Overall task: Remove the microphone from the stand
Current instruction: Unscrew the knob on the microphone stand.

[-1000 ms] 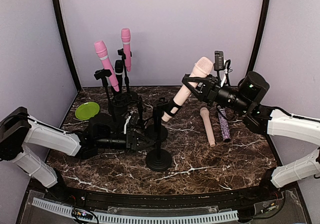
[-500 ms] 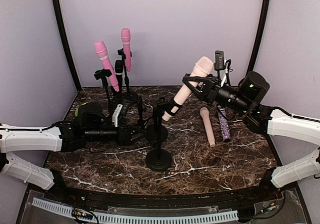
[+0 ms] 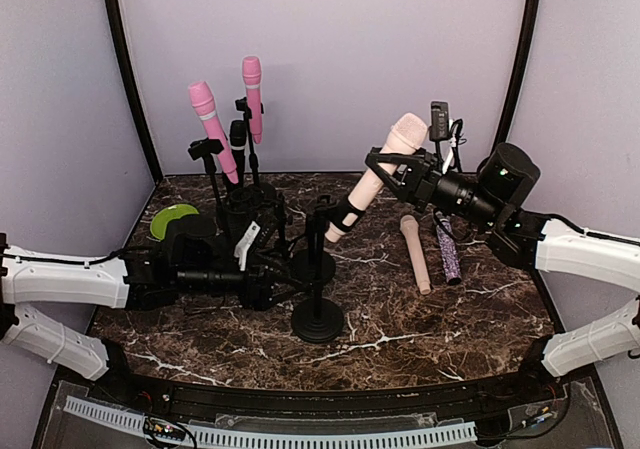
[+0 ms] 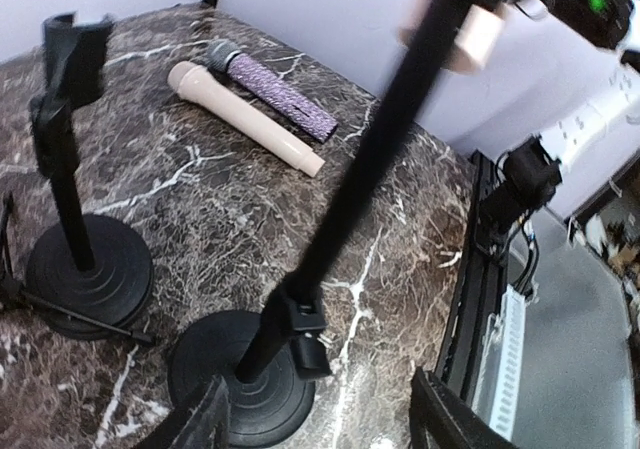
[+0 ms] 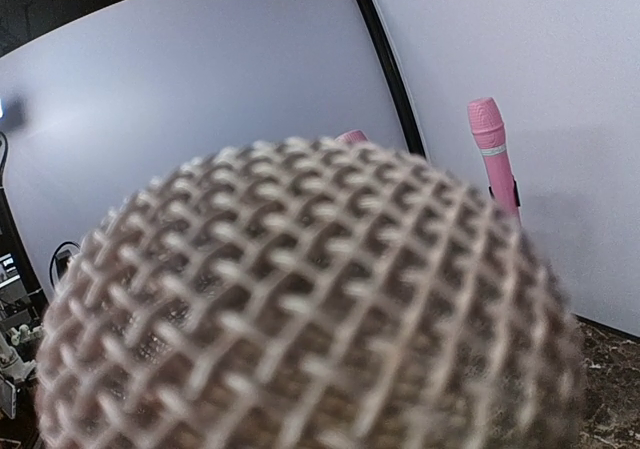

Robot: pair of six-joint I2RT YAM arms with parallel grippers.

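Note:
A beige microphone (image 3: 404, 133) leans in the clip of a black stand (image 3: 318, 269) at the table's middle. My right gripper (image 3: 383, 176) is shut on the handle just below the mesh head. That head (image 5: 300, 309) fills the right wrist view and hides the fingers. My left gripper (image 3: 285, 284) is open, low and just left of the stand's pole. In the left wrist view the pole (image 4: 340, 209) rises from its round base between and ahead of my left gripper (image 4: 320, 424), touching neither finger.
Two pink microphones (image 3: 212, 129) (image 3: 252, 84) stand on stands at the back left by a green plate (image 3: 168, 221). A second, empty stand (image 4: 65, 169) is close behind. A beige microphone (image 3: 415, 254) and a purple glitter one (image 3: 447, 249) lie right of centre.
My left gripper has gone from shut to open, and the left arm has pulled back to the left, then eased toward the stand again. The right arm and microphone have not moved.

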